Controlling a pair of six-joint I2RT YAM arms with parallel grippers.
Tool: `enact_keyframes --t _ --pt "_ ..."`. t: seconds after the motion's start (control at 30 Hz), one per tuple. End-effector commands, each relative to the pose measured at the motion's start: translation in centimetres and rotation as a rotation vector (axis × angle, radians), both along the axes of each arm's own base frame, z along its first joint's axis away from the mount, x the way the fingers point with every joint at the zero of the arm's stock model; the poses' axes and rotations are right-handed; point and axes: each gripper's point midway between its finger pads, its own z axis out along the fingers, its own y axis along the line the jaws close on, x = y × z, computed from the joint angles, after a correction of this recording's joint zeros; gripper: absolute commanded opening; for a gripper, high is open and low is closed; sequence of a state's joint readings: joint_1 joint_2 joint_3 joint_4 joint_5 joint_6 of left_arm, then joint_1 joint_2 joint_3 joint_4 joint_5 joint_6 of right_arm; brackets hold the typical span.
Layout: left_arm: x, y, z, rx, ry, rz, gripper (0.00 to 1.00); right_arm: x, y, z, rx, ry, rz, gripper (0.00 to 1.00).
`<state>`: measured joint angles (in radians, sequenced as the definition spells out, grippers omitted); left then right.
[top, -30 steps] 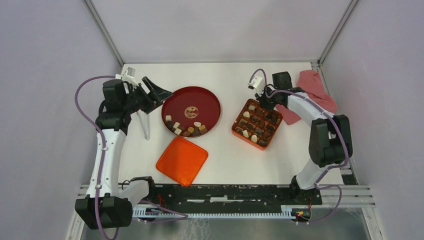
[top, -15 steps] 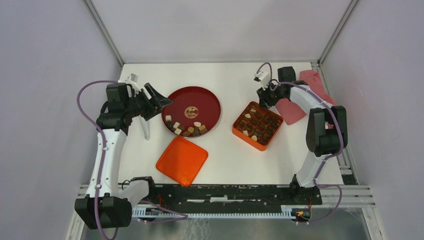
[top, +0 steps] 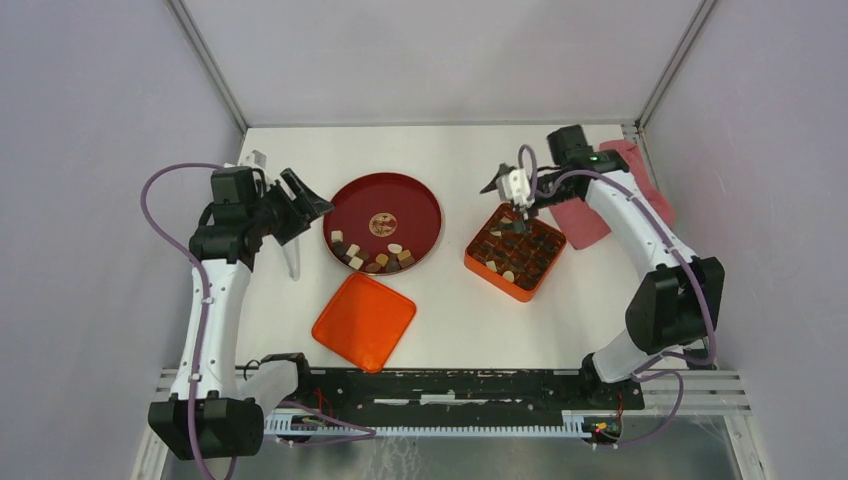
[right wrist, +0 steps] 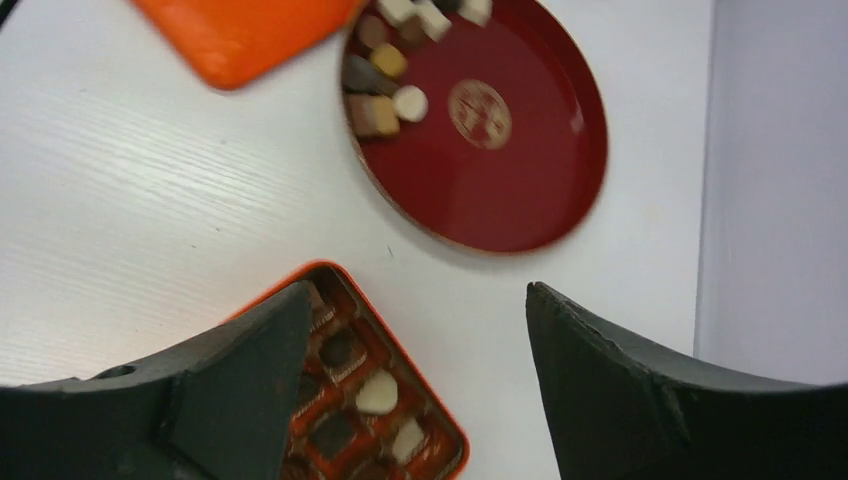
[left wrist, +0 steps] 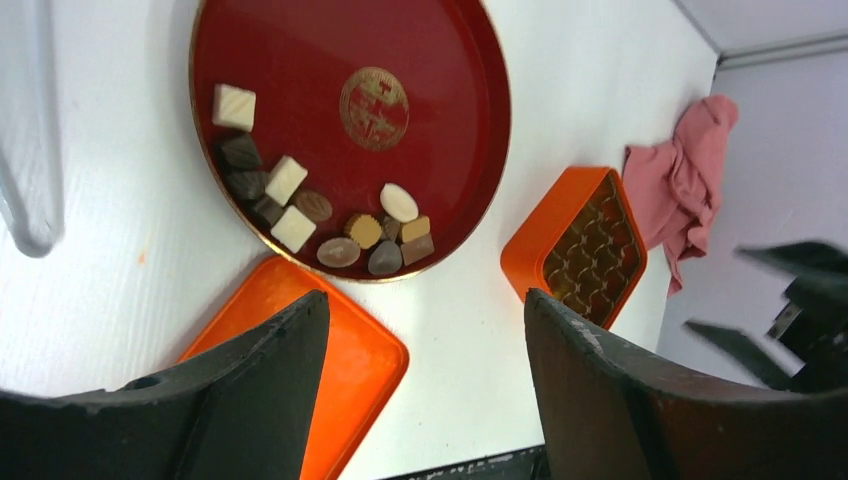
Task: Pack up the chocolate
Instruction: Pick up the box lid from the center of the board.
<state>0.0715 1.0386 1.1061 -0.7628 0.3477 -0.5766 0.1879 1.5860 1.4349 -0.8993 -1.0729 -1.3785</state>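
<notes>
Dotting glossy, seemingly lacquered plate: blocky chocolate

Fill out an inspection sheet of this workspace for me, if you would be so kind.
Surface: white table, faintly grained.
Job's things: chocolates clustered at the near edge of the plate; more sit in the box; the lid lies apart, in front of the plate.
Clutter: pink cloth right of the box; clear plastic piece left of the plate.
Grippers: left tool open, empty, beside the plate's left edge; right tool open, empty, above the box's far corner.
Cables: a purple cable loops off each arm.
Surroundings: plain walls, metal frame posts.
</notes>
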Motion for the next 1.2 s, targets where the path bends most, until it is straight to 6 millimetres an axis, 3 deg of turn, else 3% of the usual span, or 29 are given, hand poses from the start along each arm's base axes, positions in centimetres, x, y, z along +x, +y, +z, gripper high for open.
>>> enact_keyframes --t 0.0,0.1,0.23,0.4,0.53,0.67,0.87,1.17 --pt "0.8 1.2 6.0 0.080 -0.191 0.037 0.77 -8.0 4.4 -1.1 0.004 -0.188 0.440 0.79" --pt "0.4 1.3 6.7 0.078 -0.216 0.052 0.77 -11.6 6.8 -3.5 -0.106 -0.222 0.609 0.70" --pt "-0.5 1.4 6.2 0.076 -0.221 0.069 0.77 -15.9 10.3 -6.4 -0.196 -0.219 0.737 0.56" --pt "-1.6 1.4 5.5 0.075 -0.224 0.077 0.77 -19.1 15.2 -9.5 -0.281 -0.272 0.773 0.46" --pt "-2.1 1.7 5.5 0.083 -0.231 0.090 0.77 -21.0 17.4 -12.2 -0.362 -0.268 0.828 0.42" --pt "-2.7 2.0 5.7 0.099 -0.248 0.108 0.77 -22.1 18.5 -14.8 -0.417 -0.249 0.840 0.39" --pt "-3.0 2.0 5.4 0.104 -0.248 0.105 0.77 -22.0 20.6 -16.1 -0.443 -0.244 0.782 0.38" --pt "-3.1 2.0 5.3 0.113 -0.246 0.100 0.77 -21.2 21.2 -19.1 -0.537 -0.229 0.711 0.33"
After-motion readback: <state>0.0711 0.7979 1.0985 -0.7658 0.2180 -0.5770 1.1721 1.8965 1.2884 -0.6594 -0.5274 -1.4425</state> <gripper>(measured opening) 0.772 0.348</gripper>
